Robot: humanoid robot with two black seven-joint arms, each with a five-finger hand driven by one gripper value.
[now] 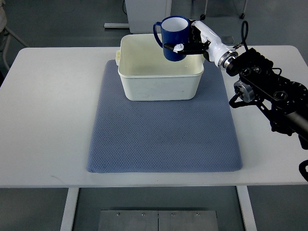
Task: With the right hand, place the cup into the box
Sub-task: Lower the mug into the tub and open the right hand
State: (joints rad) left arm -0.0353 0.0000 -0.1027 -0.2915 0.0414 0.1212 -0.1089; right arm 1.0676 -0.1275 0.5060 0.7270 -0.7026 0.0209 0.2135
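Top view: right hand (pixel 188 44) clamps the upright blue cup (pixel 173 38) directly above the white box (pixel 159 84), over its far-right corner.

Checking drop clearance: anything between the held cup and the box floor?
Nothing visible in the top view. The blue cup, held by the right robot hand, hangs over the white box; the interior that shows looks bare.

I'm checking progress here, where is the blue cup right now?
In the top view the blue cup is upright in the right hand, over the far right part of the white box.
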